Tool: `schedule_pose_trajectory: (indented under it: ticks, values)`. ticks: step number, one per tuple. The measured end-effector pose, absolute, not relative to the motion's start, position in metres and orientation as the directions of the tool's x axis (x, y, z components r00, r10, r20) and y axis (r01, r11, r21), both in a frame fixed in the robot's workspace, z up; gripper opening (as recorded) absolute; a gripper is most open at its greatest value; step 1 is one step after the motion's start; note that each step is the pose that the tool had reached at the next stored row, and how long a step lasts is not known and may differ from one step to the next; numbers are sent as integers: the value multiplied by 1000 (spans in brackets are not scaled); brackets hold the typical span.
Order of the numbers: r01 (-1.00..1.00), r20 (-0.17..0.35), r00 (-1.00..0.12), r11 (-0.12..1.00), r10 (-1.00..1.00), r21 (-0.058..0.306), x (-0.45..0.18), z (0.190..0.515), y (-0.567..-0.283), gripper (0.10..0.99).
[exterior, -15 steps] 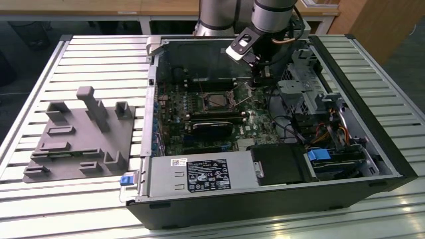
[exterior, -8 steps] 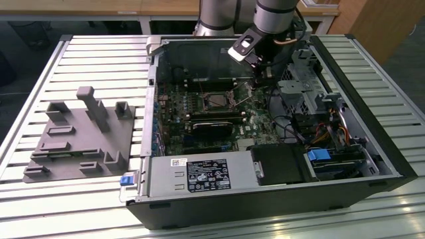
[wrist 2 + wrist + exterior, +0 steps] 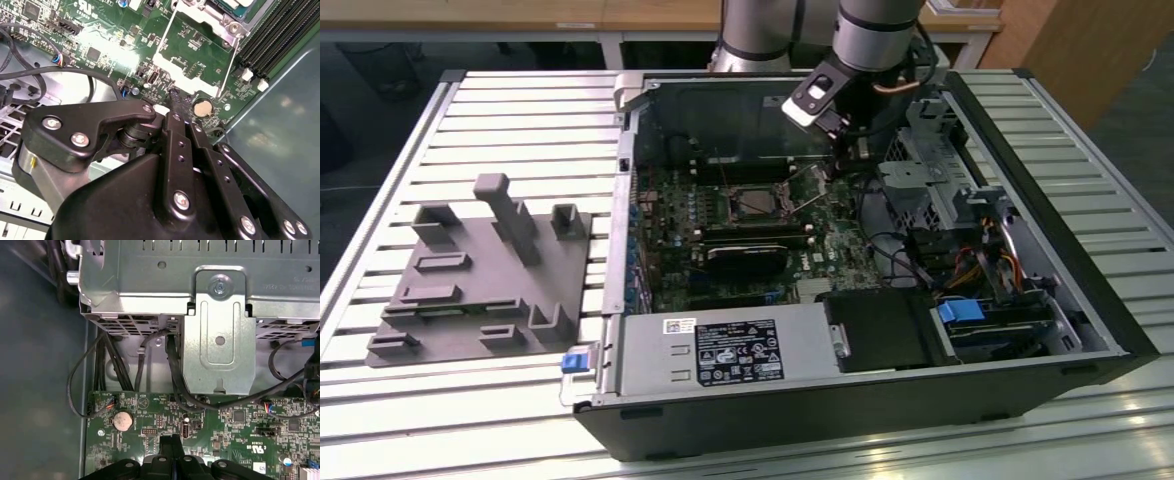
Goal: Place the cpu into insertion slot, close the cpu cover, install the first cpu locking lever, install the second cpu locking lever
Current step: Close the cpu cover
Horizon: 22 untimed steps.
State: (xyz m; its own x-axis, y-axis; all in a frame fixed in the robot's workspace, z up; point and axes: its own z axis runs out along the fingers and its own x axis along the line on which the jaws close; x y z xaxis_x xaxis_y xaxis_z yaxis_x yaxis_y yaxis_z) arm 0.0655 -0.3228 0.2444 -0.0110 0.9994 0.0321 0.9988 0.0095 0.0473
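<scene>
**Exterior view.** Worktop (image 3: 494, 120): silvery-white, patterned with parallel slats. Computer case (image 3: 854, 415): black. Fixture block (image 3: 467, 290): uniform mid-grey. Power supply (image 3: 647, 352): pale silver with a black-and-white label. Clip (image 3: 574, 362): blue. Circuit board (image 3: 670, 250): green. Insertion slot (image 3: 754, 205): dark centre within a silvery rim. Wire bundle (image 3: 977, 268): orange and yellow. Arm (image 3: 874, 30): silver-grey.

**Second wrist view.** Gripper (image 3: 172, 100): matt black, dotted with silver screw heads. Memory slots (image 3: 280, 35): black with white end clips. Coin cell (image 3: 202, 107): dull beige.

**First wrist view.** Drive cage (image 3: 220, 330): bare grey metal. Cables (image 3: 107, 365): black.
</scene>
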Motion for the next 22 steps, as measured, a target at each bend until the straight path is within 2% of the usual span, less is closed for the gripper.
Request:
schedule_pose_trajectory:
  ticks: [22]
  values:
    - [999, 32, -11, 10, 999, 47, 57, 237, -323, 106]
